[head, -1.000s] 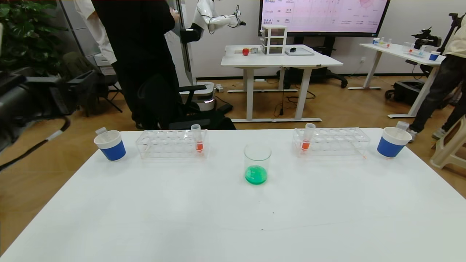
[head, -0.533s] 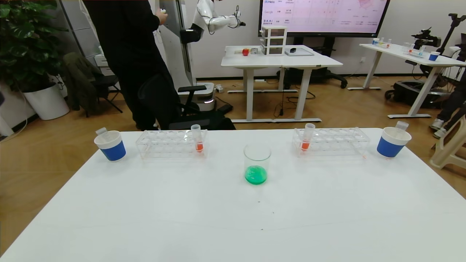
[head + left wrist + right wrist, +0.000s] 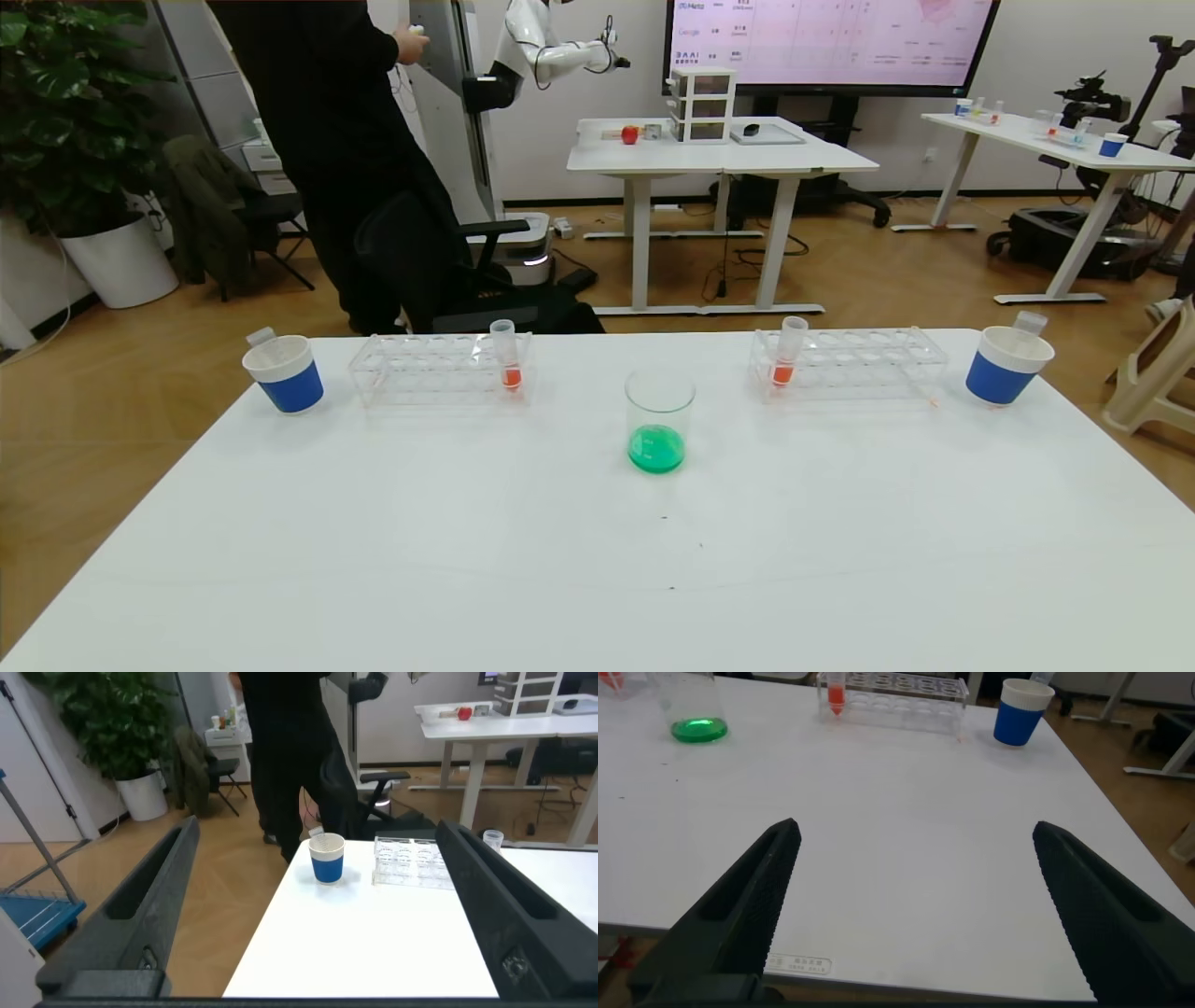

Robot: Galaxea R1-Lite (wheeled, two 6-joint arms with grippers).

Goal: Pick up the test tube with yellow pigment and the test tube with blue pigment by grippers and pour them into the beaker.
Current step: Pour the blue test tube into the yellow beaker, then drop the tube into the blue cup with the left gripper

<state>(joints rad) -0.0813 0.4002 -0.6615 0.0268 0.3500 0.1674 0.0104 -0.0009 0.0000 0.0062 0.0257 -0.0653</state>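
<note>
Two grippers parked off the table, both empty.

We hold our left gripper (image 3: 318,905) and right gripper (image 3: 910,905) with fingers spread wide, gripping nothing. At 12 o'clock stands the beaker (image 3: 659,420), green liquid inside, between two racks; each paper cup (image 3: 284,373) holds an emptied tube.

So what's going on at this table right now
Nothing is being handled at the moment. The beaker stands mid-table with green liquid at the bottom, so the pouring looks done. A tube rests in each blue paper cup, and each clear rack holds one orange tube. The left gripper is open off the table's left edge; the right gripper is open over the near right side, holding nothing.
</note>
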